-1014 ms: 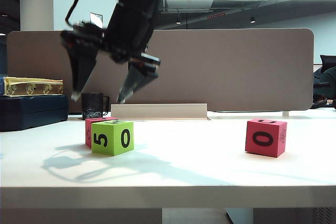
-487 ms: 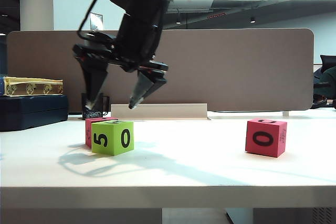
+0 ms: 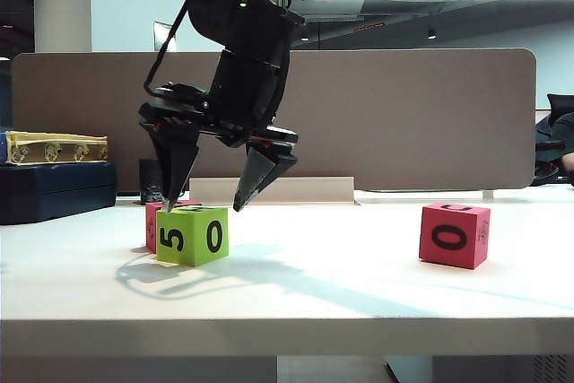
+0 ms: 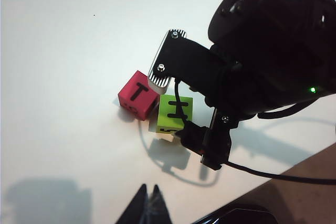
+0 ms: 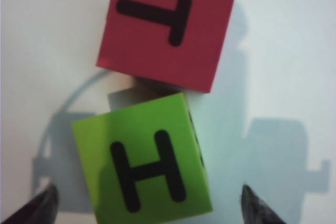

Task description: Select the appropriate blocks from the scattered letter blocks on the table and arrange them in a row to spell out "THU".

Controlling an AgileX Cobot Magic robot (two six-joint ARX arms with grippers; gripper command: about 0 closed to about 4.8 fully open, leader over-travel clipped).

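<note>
Lime green foam cube (image 3: 192, 235) sits at table (image 3: 296, 289) nine o'clock, pinkish-red foam cube (image 3: 152, 221) touching behind it. Second pinkish-red foam cube (image 3: 454, 235) lies well apart at three o'clock. Right gripper (image 3: 204, 207) hangs wide above the pair.

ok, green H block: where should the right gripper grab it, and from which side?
From above. The green H block sits flat, H up, with the open right gripper already straddling it. Pinch the two opposite side faces its fingertips flank. The red T block sits close against another side, so probably avoid that axis. The left gripper is shut, off to one side.
</note>
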